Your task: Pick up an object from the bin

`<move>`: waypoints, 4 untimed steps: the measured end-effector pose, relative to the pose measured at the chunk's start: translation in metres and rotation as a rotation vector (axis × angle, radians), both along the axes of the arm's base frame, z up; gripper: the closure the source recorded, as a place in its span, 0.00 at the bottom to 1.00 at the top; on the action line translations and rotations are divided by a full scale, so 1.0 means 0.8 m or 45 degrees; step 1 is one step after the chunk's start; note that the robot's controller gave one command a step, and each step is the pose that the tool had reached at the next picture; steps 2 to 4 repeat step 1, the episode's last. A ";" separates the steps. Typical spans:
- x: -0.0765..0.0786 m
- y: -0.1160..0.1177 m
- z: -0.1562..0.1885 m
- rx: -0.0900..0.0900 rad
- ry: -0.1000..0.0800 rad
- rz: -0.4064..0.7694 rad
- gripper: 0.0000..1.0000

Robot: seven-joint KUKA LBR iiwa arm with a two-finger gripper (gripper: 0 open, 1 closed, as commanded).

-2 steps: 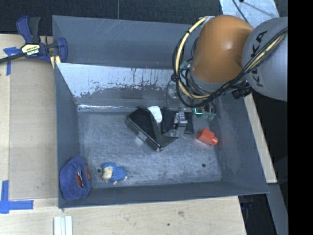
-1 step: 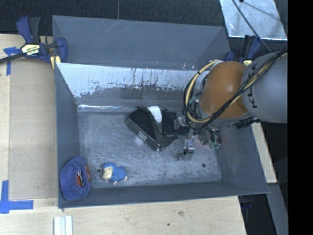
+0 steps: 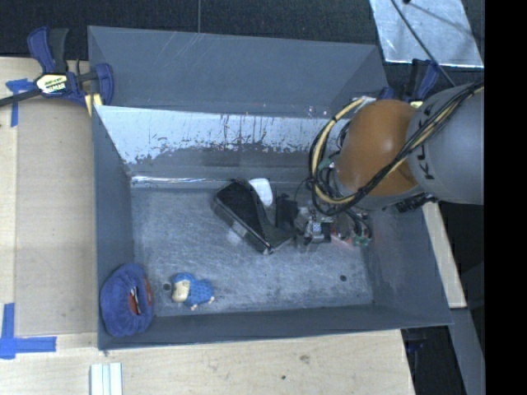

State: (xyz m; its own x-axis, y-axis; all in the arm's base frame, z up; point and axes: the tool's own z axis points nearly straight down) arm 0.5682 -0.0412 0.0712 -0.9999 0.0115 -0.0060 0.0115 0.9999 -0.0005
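My gripper (image 3: 290, 220) is low near the back middle of the bin, reaching in from the right. It sits right against the right side of a black, flat, oblong thing (image 3: 243, 214) that lies slanted on the floor with a white piece (image 3: 261, 190) behind it. Whether a finger is around the black thing I cannot tell.
A blue cloth pouch with a red mark (image 3: 125, 300) lies in the front left corner. A small blue and cream toy figure (image 3: 190, 290) lies beside it. The arm's orange cover and cables hang over the bin's right side.
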 end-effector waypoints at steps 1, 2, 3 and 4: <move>-0.024 -0.016 0.212 -0.002 -0.008 -0.009 1.00; -0.024 -0.016 0.212 -0.002 -0.008 -0.009 1.00; -0.024 -0.016 0.212 -0.002 -0.008 -0.009 1.00; -0.024 -0.016 0.212 -0.002 -0.008 -0.009 1.00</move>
